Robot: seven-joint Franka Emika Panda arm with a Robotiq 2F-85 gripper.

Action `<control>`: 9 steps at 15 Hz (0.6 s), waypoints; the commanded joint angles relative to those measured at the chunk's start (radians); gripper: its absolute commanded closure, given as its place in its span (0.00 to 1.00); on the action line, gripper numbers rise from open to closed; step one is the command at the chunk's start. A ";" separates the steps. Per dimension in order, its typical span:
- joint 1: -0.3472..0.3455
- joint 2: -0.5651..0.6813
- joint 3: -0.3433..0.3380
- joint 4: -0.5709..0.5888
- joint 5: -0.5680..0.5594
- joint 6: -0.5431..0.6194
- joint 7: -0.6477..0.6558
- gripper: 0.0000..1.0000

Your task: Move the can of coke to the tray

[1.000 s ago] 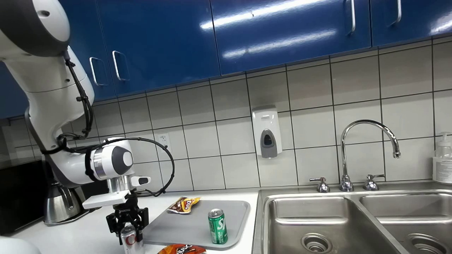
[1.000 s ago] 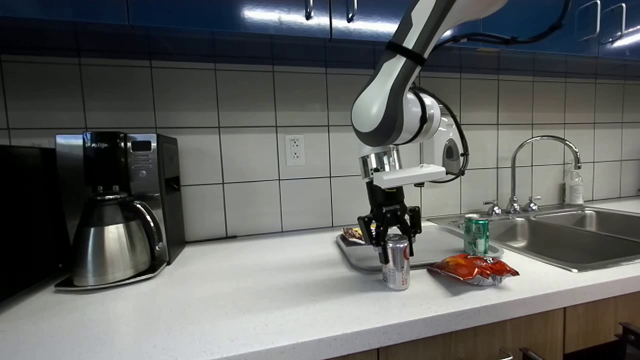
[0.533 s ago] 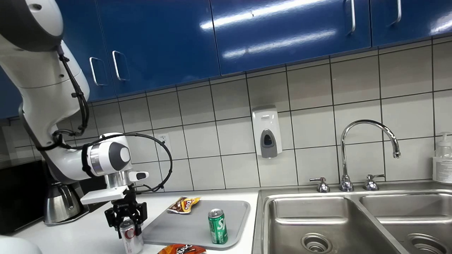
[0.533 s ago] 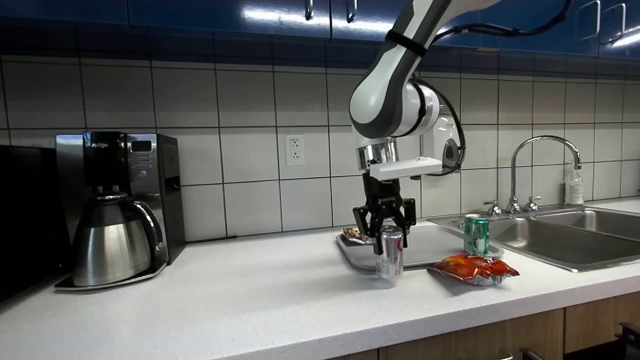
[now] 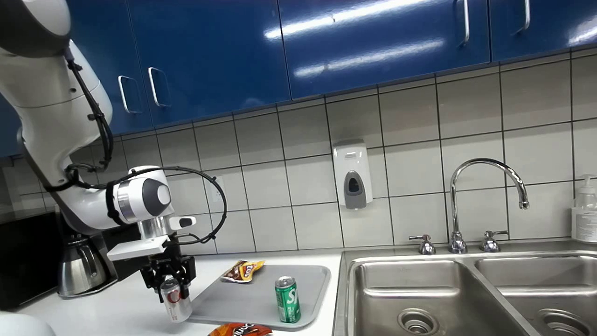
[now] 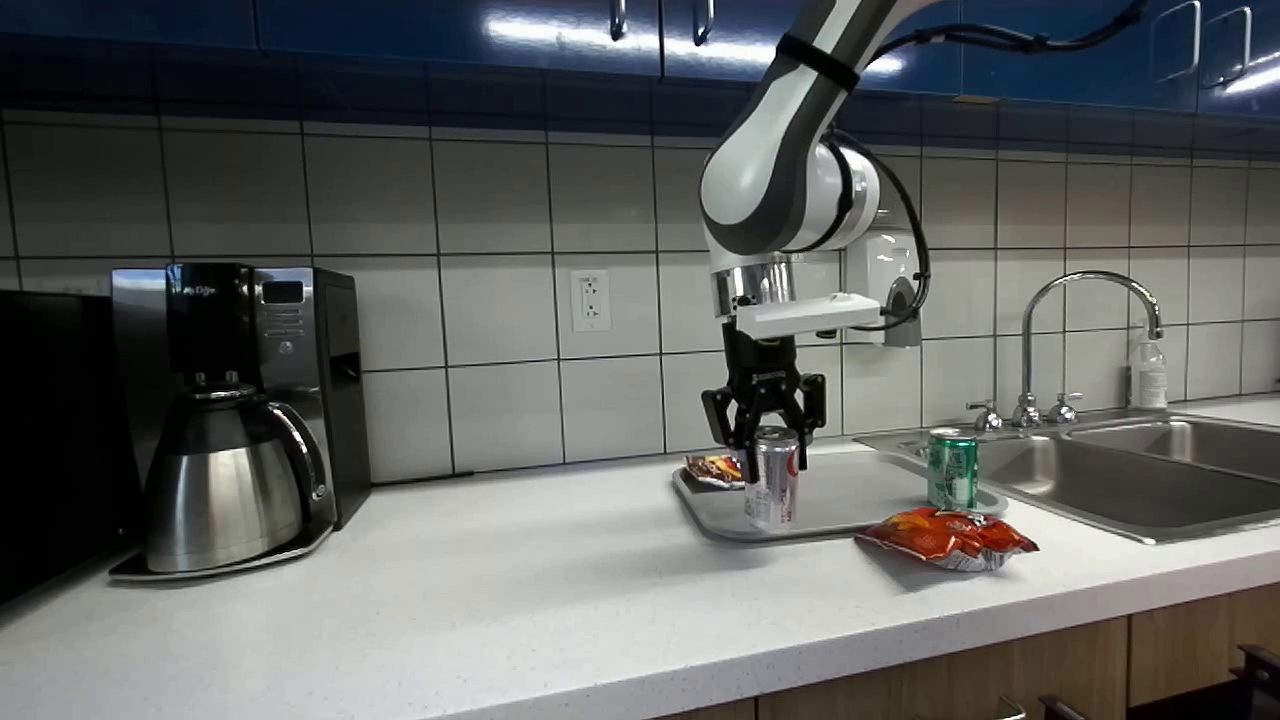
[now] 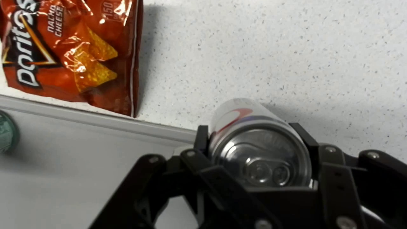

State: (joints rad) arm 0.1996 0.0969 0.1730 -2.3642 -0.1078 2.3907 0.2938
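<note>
Wrist view: jaws gripping silver can (image 7: 259,143) partly hide tray (image 7: 76,171).

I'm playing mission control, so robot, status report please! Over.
Gripper shut on the silver Coke can. It looks off the counter, not yet on the tray. Possible obstacles there: green can, snack bag.

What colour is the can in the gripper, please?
The can is silver with red markings, showing best in an exterior view.
</note>
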 commanded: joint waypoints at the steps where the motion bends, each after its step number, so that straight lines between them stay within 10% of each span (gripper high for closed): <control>1: 0.004 0.003 -0.015 0.035 -0.050 -0.002 0.062 0.61; 9: 0.007 0.082 -0.046 0.135 -0.089 -0.011 0.127 0.61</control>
State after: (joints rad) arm 0.1995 0.1401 0.1399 -2.2891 -0.1682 2.3917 0.3713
